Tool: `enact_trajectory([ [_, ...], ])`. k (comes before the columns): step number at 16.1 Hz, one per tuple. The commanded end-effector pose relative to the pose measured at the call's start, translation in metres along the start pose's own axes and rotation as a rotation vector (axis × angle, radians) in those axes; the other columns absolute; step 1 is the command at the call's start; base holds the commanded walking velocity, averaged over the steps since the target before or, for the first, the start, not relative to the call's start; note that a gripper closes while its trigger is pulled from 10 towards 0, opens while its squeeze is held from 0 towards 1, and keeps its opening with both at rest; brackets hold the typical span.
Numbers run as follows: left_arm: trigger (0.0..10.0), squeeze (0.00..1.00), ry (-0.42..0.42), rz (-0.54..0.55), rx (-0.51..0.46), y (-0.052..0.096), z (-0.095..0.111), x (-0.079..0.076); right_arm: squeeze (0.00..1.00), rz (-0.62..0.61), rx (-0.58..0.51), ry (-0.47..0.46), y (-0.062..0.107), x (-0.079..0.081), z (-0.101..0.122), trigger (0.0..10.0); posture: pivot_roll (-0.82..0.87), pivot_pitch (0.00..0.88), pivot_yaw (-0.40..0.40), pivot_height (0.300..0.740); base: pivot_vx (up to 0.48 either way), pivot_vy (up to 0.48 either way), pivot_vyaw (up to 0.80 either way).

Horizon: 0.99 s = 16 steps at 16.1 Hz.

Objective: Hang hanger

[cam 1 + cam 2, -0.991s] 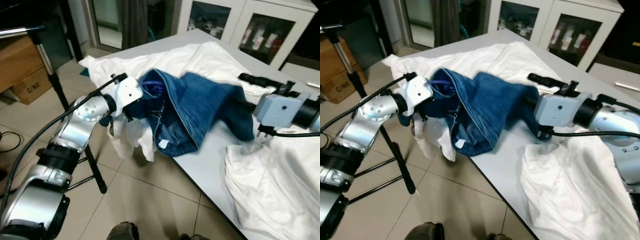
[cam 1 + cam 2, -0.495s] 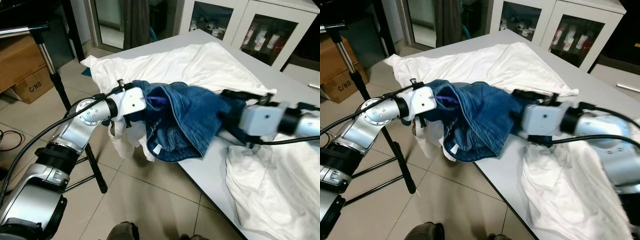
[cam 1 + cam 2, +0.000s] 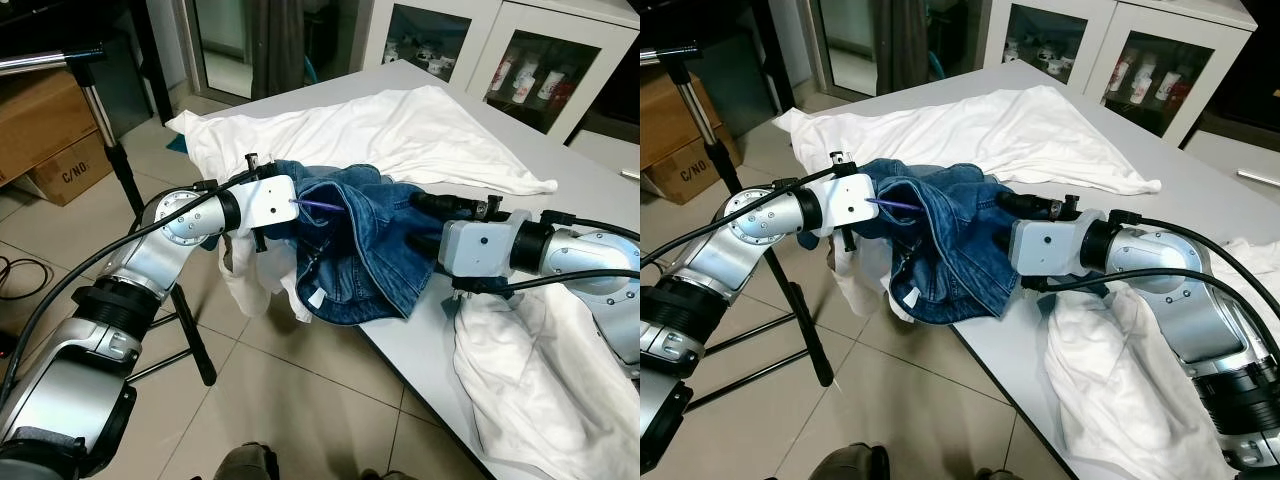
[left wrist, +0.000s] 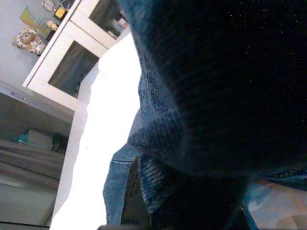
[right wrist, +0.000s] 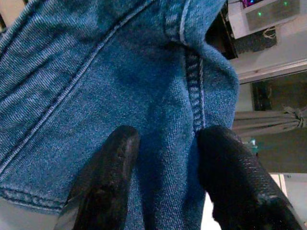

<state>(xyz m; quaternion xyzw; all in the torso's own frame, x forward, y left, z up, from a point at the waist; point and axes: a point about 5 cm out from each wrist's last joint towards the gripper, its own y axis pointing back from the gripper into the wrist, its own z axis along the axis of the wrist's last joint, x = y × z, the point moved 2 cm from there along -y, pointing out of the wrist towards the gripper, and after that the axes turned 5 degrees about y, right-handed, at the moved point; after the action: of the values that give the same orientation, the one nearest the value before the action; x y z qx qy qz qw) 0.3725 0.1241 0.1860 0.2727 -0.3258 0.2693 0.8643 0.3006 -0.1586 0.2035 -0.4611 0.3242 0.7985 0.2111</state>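
Jeans (image 3: 365,245) between both grippers, purple hanger (image 3: 318,205) inside.

Blue jeans (image 3: 355,250) are bunching over the near edge of the grey table (image 3: 590,160), between the left gripper (image 3: 292,205) and right gripper (image 3: 428,205), blocking passage there. White cloths (image 3: 380,125) are covering the far tabletop; another white cloth (image 3: 540,380) is crowding the right arm. A black stand (image 3: 130,190) is obstructing the floor (image 3: 300,410) beside the left arm.

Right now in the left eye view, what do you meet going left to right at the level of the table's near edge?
Left arm → left end effector → blue jeans → right end effector → right arm.
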Motion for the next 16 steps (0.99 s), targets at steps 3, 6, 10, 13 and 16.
enact_trajectory([
  [3,0.0,0.0,-0.028,0.018,-0.043,-0.003,0.012,0.008,0.0,0.039,0.059,0.007,-0.01,0.01,-0.008,6.5,0.08,0.017,-0.044,0.74,0.0,0.0,0.0],
  [6,0.0,0.0,-0.035,0.027,-0.056,-0.004,0.015,0.008,0.0,0.061,0.077,-0.005,-0.012,0.016,-0.012,0.0,0.08,0.016,-0.047,0.74,0.0,0.0,0.0],
  [10,0.7,0.0,-0.069,0.061,-0.054,-0.003,0.015,0.009,0.0,0.022,0.093,0.021,-0.012,0.009,-0.015,0.0,0.08,0.018,-0.048,0.74,0.0,0.0,0.0],
  [13,10.0,0.0,-0.084,0.111,-0.067,-0.005,0.016,0.011,0.0,0.006,0.098,0.031,-0.013,0.007,-0.016,0.0,0.08,0.019,-0.048,0.74,0.0,0.0,0.0],
  [16,10.0,0.0,-0.092,0.127,-0.073,-0.006,0.016,0.01,0.0,0.004,0.096,0.032,-0.013,0.008,-0.016,0.0,0.08,0.02,-0.047,0.74,0.0,0.0,0.0],
])
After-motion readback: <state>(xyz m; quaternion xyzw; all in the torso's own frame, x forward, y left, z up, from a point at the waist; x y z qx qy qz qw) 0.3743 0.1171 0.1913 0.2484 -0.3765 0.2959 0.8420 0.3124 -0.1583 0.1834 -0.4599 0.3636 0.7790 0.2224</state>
